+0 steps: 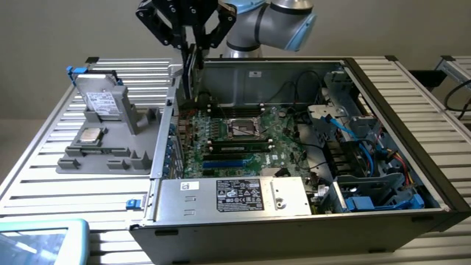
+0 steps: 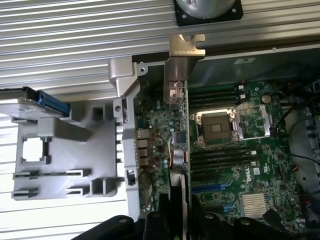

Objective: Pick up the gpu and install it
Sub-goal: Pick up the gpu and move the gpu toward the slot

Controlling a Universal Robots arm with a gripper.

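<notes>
The gpu (image 1: 193,77) hangs edge-on and upright over the rear left part of the open computer case (image 1: 397,88), above the green motherboard (image 1: 246,138). My gripper (image 1: 193,48) is shut on its upper edge. In the wrist view the gpu (image 2: 176,92) runs as a thin strip with its silver end bracket toward the case's wall, and my gripper (image 2: 178,217) clamps its near end. The card is held clear above the board. A blue expansion slot (image 1: 228,164) lies on the board nearer the front.
A grey parts holder (image 1: 103,146) stands on the slatted table to the exterior view's left of the case, carrying a silver drive (image 1: 99,102) and a square chip (image 1: 90,135). The silver power supply (image 1: 235,196) fills the case's front. Cables and drive cages (image 1: 360,143) crowd its right side.
</notes>
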